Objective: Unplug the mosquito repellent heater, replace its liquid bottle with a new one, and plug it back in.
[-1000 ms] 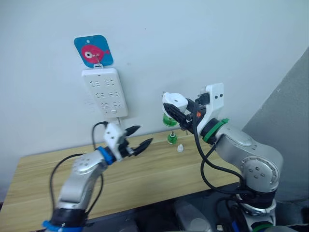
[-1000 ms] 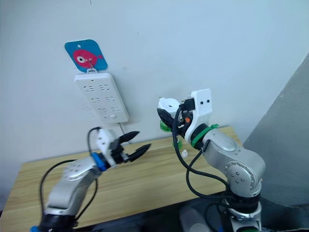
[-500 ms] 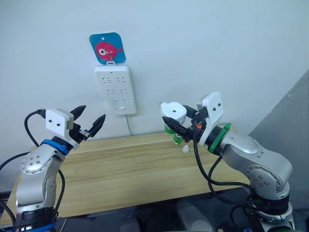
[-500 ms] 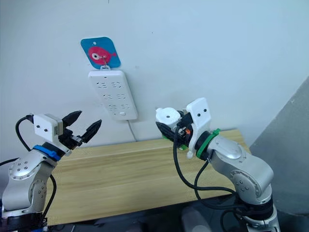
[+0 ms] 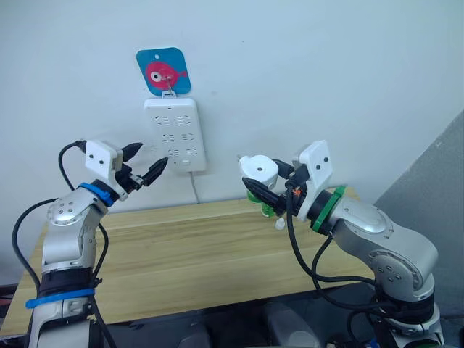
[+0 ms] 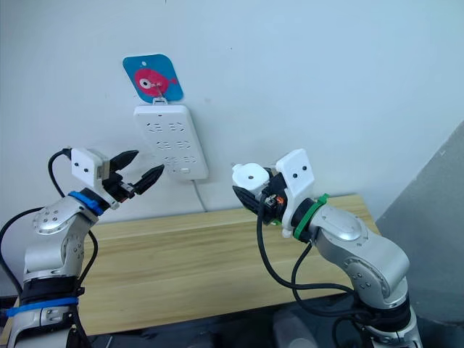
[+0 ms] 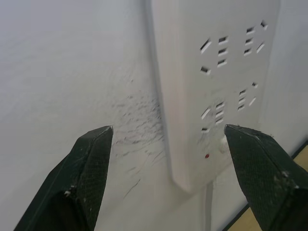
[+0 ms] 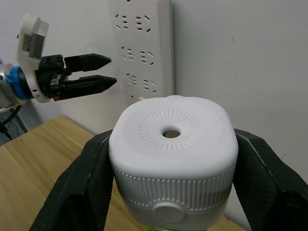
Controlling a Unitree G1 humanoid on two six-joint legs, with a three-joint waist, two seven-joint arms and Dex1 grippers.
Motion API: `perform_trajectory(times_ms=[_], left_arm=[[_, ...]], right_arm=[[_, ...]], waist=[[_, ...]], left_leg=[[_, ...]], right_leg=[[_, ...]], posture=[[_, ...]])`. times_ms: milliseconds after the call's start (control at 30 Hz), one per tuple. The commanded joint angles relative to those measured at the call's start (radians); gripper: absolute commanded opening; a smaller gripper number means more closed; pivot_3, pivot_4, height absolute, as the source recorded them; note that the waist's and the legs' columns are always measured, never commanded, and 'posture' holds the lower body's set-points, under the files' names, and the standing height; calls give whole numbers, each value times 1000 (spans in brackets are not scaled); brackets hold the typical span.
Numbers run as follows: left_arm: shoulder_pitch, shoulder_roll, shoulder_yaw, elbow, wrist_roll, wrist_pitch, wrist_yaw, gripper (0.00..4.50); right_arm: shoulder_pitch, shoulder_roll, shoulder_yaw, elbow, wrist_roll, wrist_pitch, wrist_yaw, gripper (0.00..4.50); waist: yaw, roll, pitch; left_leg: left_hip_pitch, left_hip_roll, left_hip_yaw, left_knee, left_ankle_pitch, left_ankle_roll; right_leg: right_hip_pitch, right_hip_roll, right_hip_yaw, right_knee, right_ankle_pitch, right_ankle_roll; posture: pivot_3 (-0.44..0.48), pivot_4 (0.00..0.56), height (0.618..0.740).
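The right gripper (image 8: 173,192) grasps the white ribbed mosquito repellent heater (image 8: 173,156), 1 round hole on top. The left gripper (image 5: 147,165), fingers spread and holding nothing, hovers near the wall power strip (image 5: 175,134).

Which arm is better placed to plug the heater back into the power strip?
The right. Its end effector is clamped on the mosquito repellent heater, held in the air to the right of the power strip. The left end effector is open and empty, hovering just in front of the strip's lower sockets.
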Motion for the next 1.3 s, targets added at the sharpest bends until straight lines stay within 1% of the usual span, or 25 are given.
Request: perform_trajectory(times_ms=[33, 167, 333, 600, 933, 1033, 1200, 1233, 1300], left_arm=[[-43, 19, -13, 30, 6, -22, -35, 3873], [-103, 23, -37, 85, 18, -20, -59, 3873], [-162, 28, -62, 117, 12, 37, -111, 3873], [-230, 53, -91, 113, -24, 168, -227, 3873], [-269, 60, -105, 94, -48, 281, -297, 3873], [-277, 56, -104, 109, -37, 278, -283, 3268], [-287, 39, -112, 116, -31, 281, -269, 1740], [-289, 35, -112, 116, -29, 280, -264, 1523], [-294, 29, -116, 115, -26, 281, -255, 1395]], right_arm=[[-6, 4, -2, -52, 0, -22, 2, 3028], [-4, 9, 0, -57, -2, -18, -2, 3028], [-2, 10, 4, -62, -1, -15, -3, 3028], [2, 7, 15, -54, 8, -17, 20, 3028], [-30, 30, 26, -13, 31, -3, 50, 3028], [-59, 37, 32, 23, 40, 9, 66, 3028], [-126, 54, 61, 101, 32, 41, 69, 3028], [-148, 70, 66, 124, 26, 52, 56, 3028], [-195, 108, 70, 171, 15, 83, 20, 3028]], waist=[[-2, 0, 0], [-2, 0, 0], [4, -1, 1], [3, -1, 1], [-3, -1, 1], [-4, -1, 1], [0, -1, 1], [2, -1, 1], [6, -1, 1]], left_leg=[[0, 0, 0, 0, 0, 0], [0, 0, 0, 0, 0, 0], [0, 0, -2, 1, 0, 0], [0, 0, -2, 1, 0, 0], [0, 0, -2, 0, 0, 0], [0, 0, -2, 0, 0, 0], [0, 0, -2, 0, 0, 0], [0, 0, -2, 0, 0, 0], [0, -1, -3, 1, 0, 0]], right_leg=[[0, 0, 0, 0, 0, 0], [0, 0, 0, 0, 0, 0], [1, 0, -2, 0, 0, 0], [1, 0, -2, 0, 0, 0], [0, 0, -2, 0, 0, 0], [1, 0, -2, 0, 0, 0], [1, 0, -2, 0, 0, 0], [1, 0, -2, 0, 0, 0], [1, -1, -3, 0, 1, 1]], posture=[[-217, 109, 729], [-221, 108, 729], [-228, 110, 729], [-229, 108, 729], [-235, 108, 729], [-230, 109, 729], [-226, 109, 729], [-226, 109, 729], [-219, 110, 729]])
